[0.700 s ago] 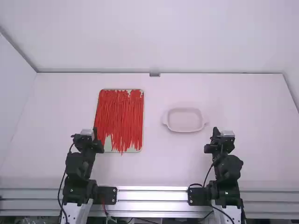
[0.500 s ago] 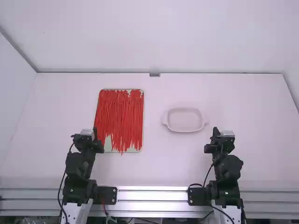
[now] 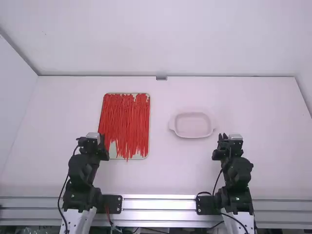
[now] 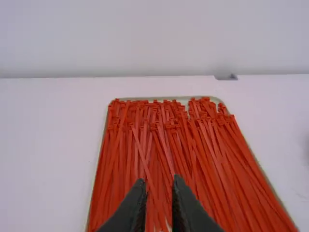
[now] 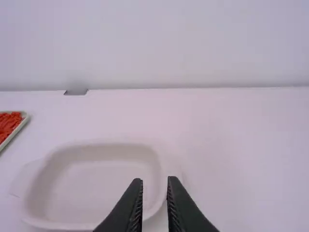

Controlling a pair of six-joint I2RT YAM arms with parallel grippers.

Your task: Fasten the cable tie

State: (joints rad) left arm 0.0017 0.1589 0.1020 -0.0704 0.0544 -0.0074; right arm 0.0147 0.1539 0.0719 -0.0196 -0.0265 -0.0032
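On the tray (image 3: 113, 154), red cable ties (image 3: 126, 122)

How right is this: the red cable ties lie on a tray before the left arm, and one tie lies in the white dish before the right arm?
One error: the white dish before the right arm holds no tie; the right wrist view shows it bare. The red cable ties do lie on the tray before the left arm.

Your left arm (image 3: 82, 171) and right arm (image 3: 238, 171) are black and white, and chunky. A pale grey block (image 3: 92, 137) sits beside each gripper's fingers, and a thin black cable (image 3: 63, 190) loops further back. The left gripper (image 4: 157, 186) and right gripper (image 5: 154, 183) have dark, ridged, tapered fingers.
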